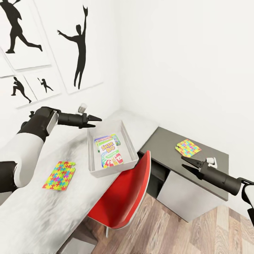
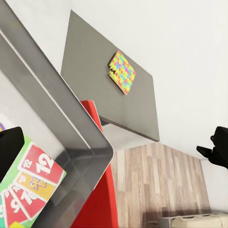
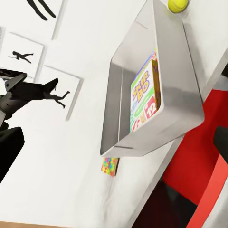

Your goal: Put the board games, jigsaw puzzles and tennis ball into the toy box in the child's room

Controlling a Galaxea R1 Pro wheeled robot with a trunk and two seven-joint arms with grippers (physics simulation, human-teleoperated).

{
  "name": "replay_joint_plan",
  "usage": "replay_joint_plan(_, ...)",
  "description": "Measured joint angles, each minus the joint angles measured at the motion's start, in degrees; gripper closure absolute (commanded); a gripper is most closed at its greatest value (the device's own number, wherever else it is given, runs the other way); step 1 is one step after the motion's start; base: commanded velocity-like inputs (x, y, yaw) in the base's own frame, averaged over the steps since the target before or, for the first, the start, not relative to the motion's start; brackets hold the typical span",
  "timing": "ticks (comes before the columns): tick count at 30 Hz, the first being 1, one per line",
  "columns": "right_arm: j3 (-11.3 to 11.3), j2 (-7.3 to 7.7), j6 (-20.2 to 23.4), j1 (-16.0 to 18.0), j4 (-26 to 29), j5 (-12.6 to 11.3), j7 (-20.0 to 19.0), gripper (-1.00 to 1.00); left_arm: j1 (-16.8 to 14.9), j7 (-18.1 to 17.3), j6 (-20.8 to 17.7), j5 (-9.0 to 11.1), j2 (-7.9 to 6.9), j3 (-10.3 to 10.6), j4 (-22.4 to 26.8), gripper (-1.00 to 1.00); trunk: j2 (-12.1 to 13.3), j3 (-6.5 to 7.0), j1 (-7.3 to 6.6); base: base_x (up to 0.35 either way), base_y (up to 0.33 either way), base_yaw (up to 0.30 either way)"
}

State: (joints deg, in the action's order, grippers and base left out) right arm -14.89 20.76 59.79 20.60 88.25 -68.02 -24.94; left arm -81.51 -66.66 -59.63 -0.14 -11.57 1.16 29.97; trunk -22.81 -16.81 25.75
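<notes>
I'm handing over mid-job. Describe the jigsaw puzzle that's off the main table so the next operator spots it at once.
Look past the red plastic chair to the lower dark grey desk against the white wall. The thin flat square jigsaw puzzle lies near its far edge, just beyond the right claw. Its twin lies on the long pale table, beside the light grey toy box.

A grey toy box (image 1: 130,141) sits on the pale table (image 1: 42,208), holding the Skip-Bo board game (image 1: 109,152) atop another. One jigsaw puzzle (image 1: 60,175) lies beside it; another (image 1: 188,147) rests on the dark desk (image 1: 218,165). A tennis ball (image 3: 178,4) sits just behind the box.
</notes>
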Motion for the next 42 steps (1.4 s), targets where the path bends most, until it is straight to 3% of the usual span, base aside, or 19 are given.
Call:
replay_joint_plan(21, 0.0, -0.09, 0.0, 0.0, 0.1, 0.0, 0.0, -1.00, 0.0, -0.1, 0.0, -0.1, 0.00, 0.2, 0.0, -1.00, 0.0, 0.10, -0.01, -0.101, 0.000, 0.000)
replay_joint_plan(42, 0.2, -0.23, 0.0, -0.1, 0.0, 0.3, -0.2, -1.00, 0.5, -0.1, 0.0, -0.1, -0.05, 0.4, 0.1, -1.00, 0.0, 1.93, 0.01, -0.062, 0.000, 0.000)
